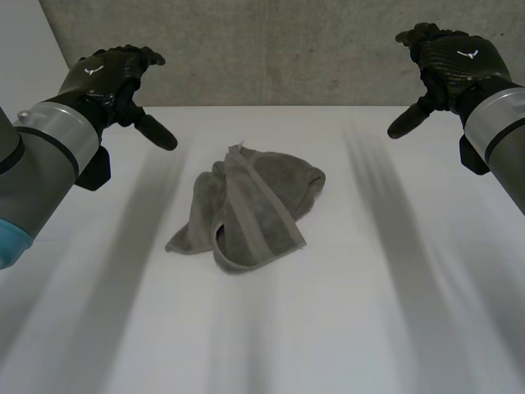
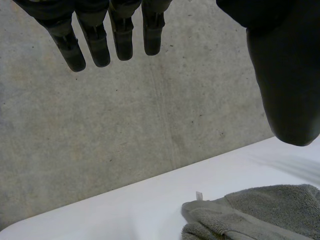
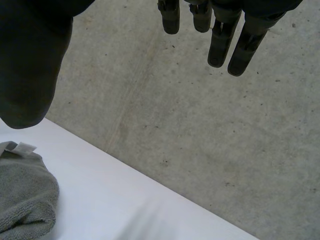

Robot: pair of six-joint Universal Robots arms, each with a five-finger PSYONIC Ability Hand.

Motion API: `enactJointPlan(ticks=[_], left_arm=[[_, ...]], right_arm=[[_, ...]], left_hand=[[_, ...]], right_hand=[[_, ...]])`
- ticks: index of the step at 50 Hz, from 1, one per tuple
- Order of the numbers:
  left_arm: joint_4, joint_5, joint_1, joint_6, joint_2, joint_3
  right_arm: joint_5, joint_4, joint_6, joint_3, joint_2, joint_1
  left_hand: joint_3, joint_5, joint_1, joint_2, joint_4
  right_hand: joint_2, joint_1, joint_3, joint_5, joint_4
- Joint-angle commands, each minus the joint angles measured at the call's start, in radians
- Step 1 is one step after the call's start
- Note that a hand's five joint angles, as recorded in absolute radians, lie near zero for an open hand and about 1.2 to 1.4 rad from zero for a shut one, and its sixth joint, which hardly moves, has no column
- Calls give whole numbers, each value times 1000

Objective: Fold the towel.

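A grey towel lies crumpled in a heap on the middle of the white table, with a small white tag at its far edge. My left hand hovers high over the table's far left, open, fingers straight and holding nothing. My right hand hovers over the far right, likewise open. In the left wrist view the left hand's fingers point past the table's far edge, the towel lying well below them. In the right wrist view the towel lies below the thumb.
A grey concrete wall rises right behind the table's far edge. White table surface lies bare all around the towel, to the front and both sides.
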Motion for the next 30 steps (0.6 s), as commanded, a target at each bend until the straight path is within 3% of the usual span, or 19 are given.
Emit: enactJointPlan(ticks=[1,13,18,20,26,30], left_arm=[[0,1,0,-1,0,-2],[9,7,0,19,-2,-9],[15,7,0,137,-43,-3],[40,7,3,236,-101,3],[75,10,63,342,-201,4],[72,62,107,376,-317,24]], right_arm=[[-1,0,0,-1,1,0],[-30,1,-6,5,1,12],[-113,21,-59,11,26,18],[-165,30,-108,13,70,36],[-168,23,-168,2,179,182],[-173,18,-184,-9,240,222]], left_hand=[[-49,-51,-119,-61,-56],[-49,-51,-119,-61,-56],[-49,-51,-119,-61,-56],[-49,-51,-119,-61,-56],[-49,-51,-119,-61,-56],[-49,-51,-119,-61,-56]], right_hand=[[-87,-98,-41,-62,-67],[-87,-98,-41,-62,-67],[-87,-98,-41,-62,-67],[-87,-98,-41,-62,-67],[-87,-98,-41,-62,-67],[-87,-98,-41,-62,-67]])
